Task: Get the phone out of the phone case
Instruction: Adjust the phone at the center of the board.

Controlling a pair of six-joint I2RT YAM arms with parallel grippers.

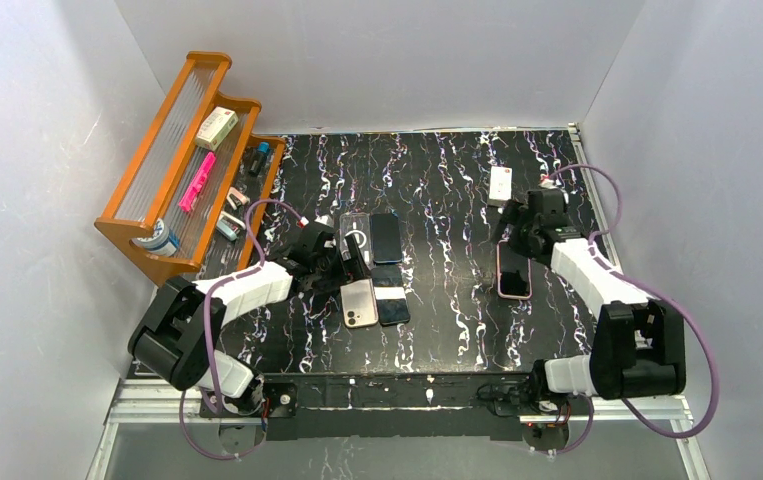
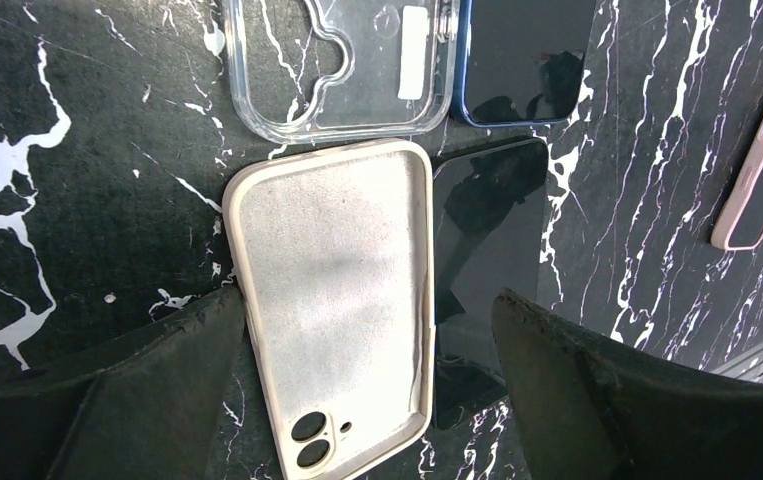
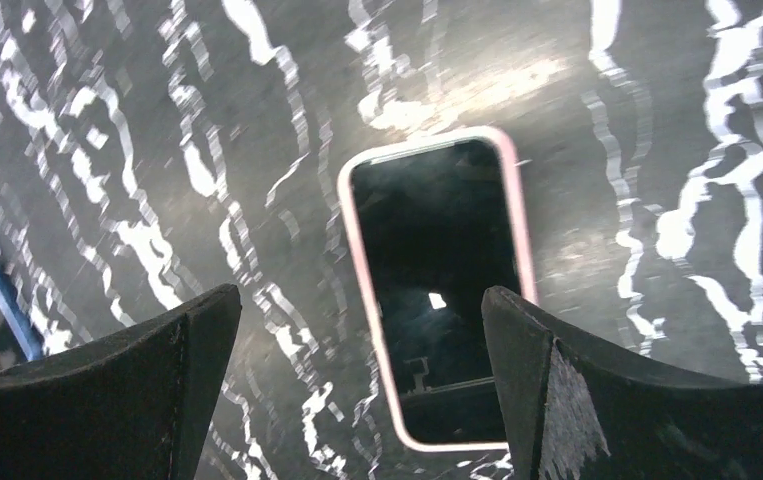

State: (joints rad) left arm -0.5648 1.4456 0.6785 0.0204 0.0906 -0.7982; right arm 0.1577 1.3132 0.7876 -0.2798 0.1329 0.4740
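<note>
A phone in a pink case (image 1: 513, 270) lies screen up on the black marble table, right of centre. In the right wrist view the pink-cased phone (image 3: 437, 280) lies below and between my fingers. My right gripper (image 1: 515, 232) (image 3: 357, 300) is open and empty, hovering above the phone's far end. My left gripper (image 1: 349, 262) (image 2: 367, 300) is open and empty above an empty beige case (image 2: 332, 300) (image 1: 359, 302). Beside it lie a bare black phone (image 2: 487, 240), an empty clear case (image 2: 342, 70) and a dark blue phone (image 2: 522, 60).
A wooden rack (image 1: 172, 170) with small items stands at the far left. A white box (image 1: 500, 185) lies just beyond my right gripper. White walls close the table on three sides.
</note>
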